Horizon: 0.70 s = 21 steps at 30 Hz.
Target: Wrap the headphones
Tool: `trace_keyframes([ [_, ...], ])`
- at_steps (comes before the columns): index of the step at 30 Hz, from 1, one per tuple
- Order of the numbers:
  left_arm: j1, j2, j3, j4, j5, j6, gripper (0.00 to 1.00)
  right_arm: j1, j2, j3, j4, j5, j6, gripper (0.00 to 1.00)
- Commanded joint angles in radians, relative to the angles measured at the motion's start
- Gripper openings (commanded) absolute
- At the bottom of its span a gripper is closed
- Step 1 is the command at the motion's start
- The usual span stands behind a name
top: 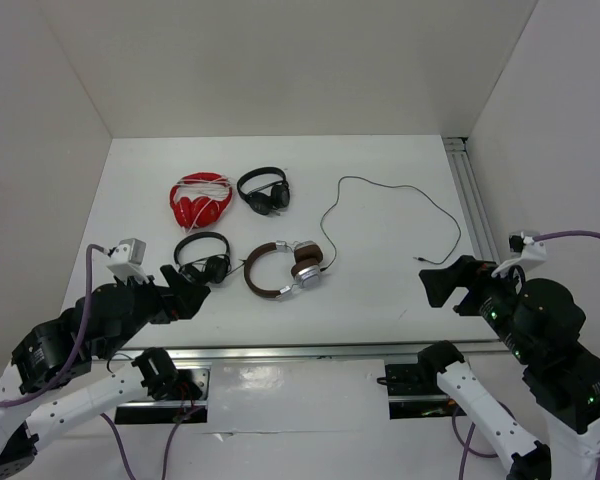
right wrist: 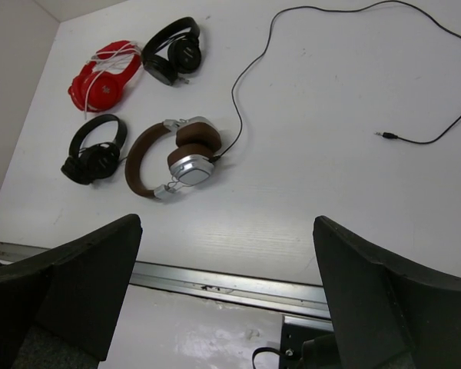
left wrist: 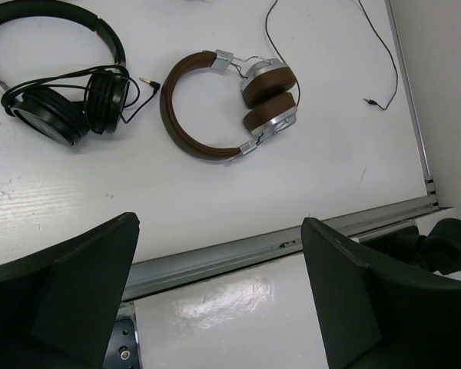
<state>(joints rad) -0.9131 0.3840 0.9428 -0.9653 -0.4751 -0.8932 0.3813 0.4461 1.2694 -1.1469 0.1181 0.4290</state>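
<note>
While the left gripper (left wrist: 219, 296) and right gripper (right wrist: 227, 288) are held wide open, the brown headphones (top: 305, 268) are laid on the table (top: 380, 295), cable (top: 400, 188) trailed rightward.

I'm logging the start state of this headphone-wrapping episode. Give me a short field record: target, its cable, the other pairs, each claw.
target: brown headphones, flat on the table, untouched
cable: unwrapped, trails right in a wide loop; plug lies free
others: red pair, far black pair, near black pair, all left of or behind the target
left claw: open, empty
right claw: open, empty
</note>
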Motion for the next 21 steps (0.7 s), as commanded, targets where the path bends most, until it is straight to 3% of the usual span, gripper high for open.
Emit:
trace_keyframes([
  [1, -0.001, 0.004, 0.019, 0.023, 0.006, 0.025, 1.00, -0.005, -0.014, 0.004, 0.041, -0.018, -0.001, 1.00],
  [9, -0.001, 0.108, -0.012, 0.085, 0.044, 0.069, 1.00, -0.005, -0.033, -0.016, 0.030, -0.031, -0.012, 1.00],
  [17, -0.001, 0.378, 0.024, 0.103, 0.076, 0.073, 1.00, -0.005, -0.086, -0.057, 0.052, -0.090, -0.012, 1.00],
  [21, -0.001, 0.469, -0.021, 0.245, 0.121, 0.073, 1.00, -0.005, -0.086, -0.079, 0.062, -0.129, -0.003, 1.00],
])
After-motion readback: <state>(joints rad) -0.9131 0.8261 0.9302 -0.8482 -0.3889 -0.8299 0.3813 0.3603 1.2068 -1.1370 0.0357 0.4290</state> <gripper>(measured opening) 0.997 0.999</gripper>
